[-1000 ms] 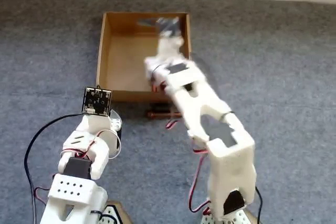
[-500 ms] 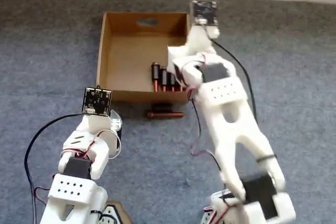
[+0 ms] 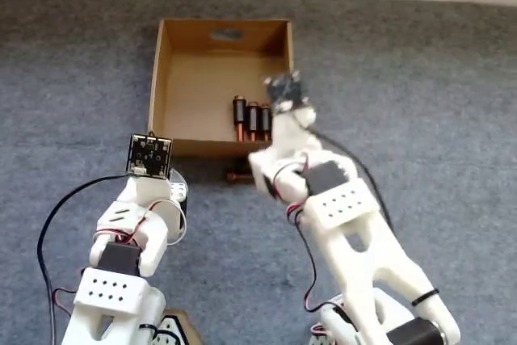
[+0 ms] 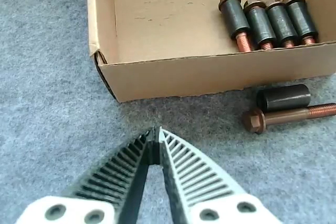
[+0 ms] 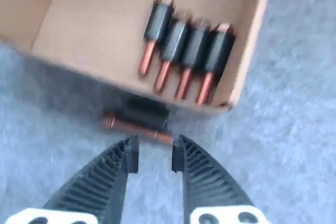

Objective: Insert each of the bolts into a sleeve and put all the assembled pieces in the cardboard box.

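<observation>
Hovering over the loose bolt (image 5: 137,128), your right gripper (image 5: 152,153) is partly open, while your left gripper (image 4: 156,135) sits pressed together short of the cardboard box (image 4: 210,77). Four assembled pieces (image 4: 268,22) lie in the box's near right corner; bolt and empty sleeve (image 4: 283,97) rest together on the carpet (image 4: 52,103) outside its near wall

Nothing legible here, no text, numbers or signs I can read. Dark mark (image 3: 226,35) on the far wall of the cardboard box (image 3: 157,78): too blurred to tell if it's print. Circuit board (image 3: 149,155) on my left arm: any markings are too small to read.
</observation>
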Controlling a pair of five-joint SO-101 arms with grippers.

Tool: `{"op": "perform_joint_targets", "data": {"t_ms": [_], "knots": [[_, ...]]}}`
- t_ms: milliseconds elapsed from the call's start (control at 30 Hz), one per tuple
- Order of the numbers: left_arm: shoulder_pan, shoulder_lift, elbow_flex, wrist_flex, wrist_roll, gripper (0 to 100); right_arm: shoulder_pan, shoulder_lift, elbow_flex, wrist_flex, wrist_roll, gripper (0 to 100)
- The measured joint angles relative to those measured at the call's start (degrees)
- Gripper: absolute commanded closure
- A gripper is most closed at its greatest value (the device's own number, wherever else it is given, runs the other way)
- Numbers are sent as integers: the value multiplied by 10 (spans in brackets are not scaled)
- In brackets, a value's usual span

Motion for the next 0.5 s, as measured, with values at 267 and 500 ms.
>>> {"op": "perform_joint_targets", "data": {"t_ms": [267, 500], "knots": [[0, 0, 0, 0, 0, 987, -56, 68, 11, -11, -76, 892], [0, 0, 0, 0, 0, 987, -57, 196, -70, -11, -76, 796]]}}
